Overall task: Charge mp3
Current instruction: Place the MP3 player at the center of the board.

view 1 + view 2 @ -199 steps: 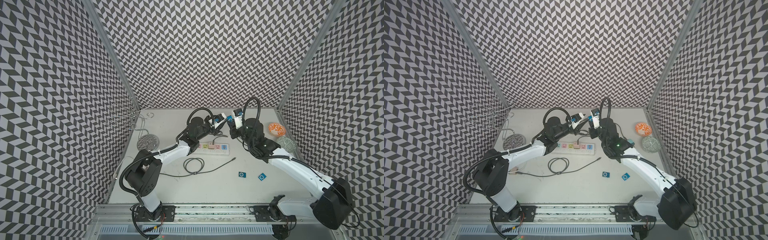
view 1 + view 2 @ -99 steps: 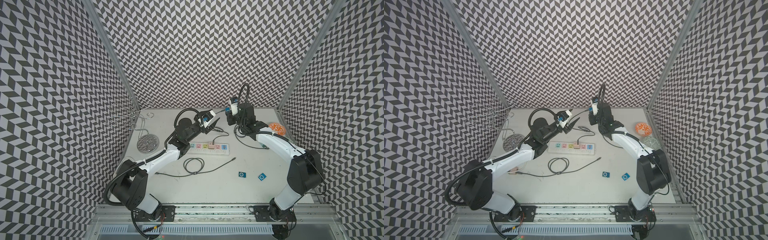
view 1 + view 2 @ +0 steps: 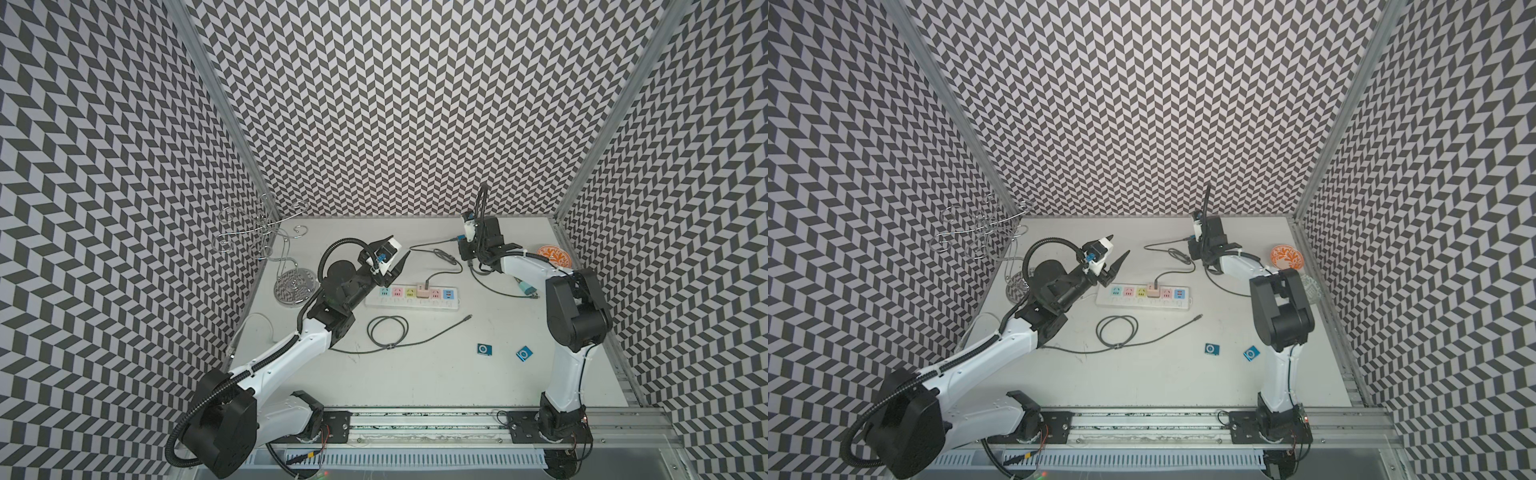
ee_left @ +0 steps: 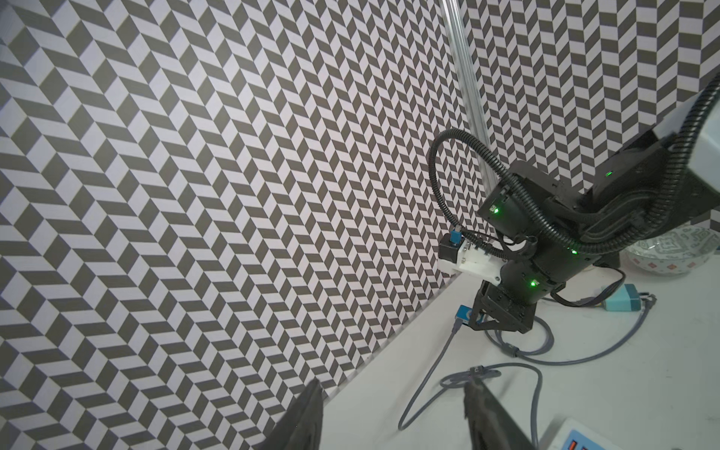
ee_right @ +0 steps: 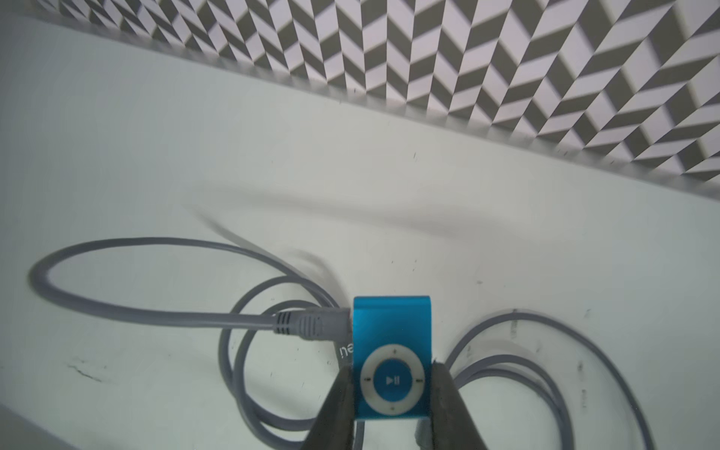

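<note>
Right wrist view: right fingers (image 5: 335, 417) pinched the blue mp3 player (image 5: 391, 362), cable plug (image 5: 307, 325) seated; left fingers (image 4: 304, 420) had released, spread and retreated, the charging link apparently made.

Even, bright overhead light; mixed sharpness.
Soft pale shadows on the white table (image 3: 415, 374) beneath the left arm (image 3: 291, 353) at 8 o'clock. Both top views sharp. Left wrist view: corner post (image 4: 463, 78) bowed. Right wrist view: wall (image 5: 506, 58) and cable (image 5: 156, 311) smeared, player (image 5: 391, 362) crisp.
</note>
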Controlling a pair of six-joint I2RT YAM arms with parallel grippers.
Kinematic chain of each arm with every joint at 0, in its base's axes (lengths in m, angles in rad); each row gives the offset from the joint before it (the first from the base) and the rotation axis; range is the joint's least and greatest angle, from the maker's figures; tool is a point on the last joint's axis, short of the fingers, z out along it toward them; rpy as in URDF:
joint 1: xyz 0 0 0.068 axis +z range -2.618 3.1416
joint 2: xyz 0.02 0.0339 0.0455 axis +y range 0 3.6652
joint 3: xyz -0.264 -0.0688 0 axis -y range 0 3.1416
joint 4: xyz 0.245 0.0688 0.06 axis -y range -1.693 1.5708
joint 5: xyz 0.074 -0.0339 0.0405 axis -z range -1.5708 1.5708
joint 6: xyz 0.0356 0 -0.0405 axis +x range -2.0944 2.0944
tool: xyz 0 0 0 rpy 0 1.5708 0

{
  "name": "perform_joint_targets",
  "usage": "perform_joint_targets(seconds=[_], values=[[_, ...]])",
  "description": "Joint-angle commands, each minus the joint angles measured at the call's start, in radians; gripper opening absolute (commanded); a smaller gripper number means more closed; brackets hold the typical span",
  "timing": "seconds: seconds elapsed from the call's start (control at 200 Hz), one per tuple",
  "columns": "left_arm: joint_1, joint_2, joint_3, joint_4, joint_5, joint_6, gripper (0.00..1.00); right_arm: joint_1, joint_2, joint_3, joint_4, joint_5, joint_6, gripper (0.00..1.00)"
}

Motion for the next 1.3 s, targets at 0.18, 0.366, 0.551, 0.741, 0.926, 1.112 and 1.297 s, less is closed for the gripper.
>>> perform_joint_targets(seconds=[0.18, 0.366, 0.551, 0.741, 0.926, 1.112, 1.297], values=[[0.007, -0.04, -0.029, -0.026, -0.027, -0.035, 0.59, 0.017, 0.049, -0.048, 0.006, -0.067, 0.02, 0.1], [0.006, -0.041, -0.032, -0.028, -0.02, -0.047, 0.58, 0.022, 0.117, 0.007, -0.07, -0.033, 0.038, 0.13], [0.005, -0.048, -0.034, -0.033, -0.018, -0.047, 0.58, 0.022, 0.146, 0.035, -0.121, -0.067, 0.043, 0.22], [0.005, -0.051, -0.037, -0.033, -0.022, -0.042, 0.58, 0.024, 0.092, 0.004, -0.082, -0.072, 0.033, 0.53], [0.005, -0.049, -0.037, -0.034, -0.019, -0.039, 0.58, 0.022, -0.006, -0.011, -0.003, -0.06, 0.015, 0.73], [0.005, -0.059, -0.032, -0.04, -0.016, -0.03, 0.58, 0.019, -0.08, 0.027, 0.004, -0.03, -0.007, 0.8], [0.005, -0.071, -0.036, -0.038, -0.004, -0.024, 0.58, -0.057, -0.199, -0.047, -0.013, -0.02, -0.056, 0.86]])
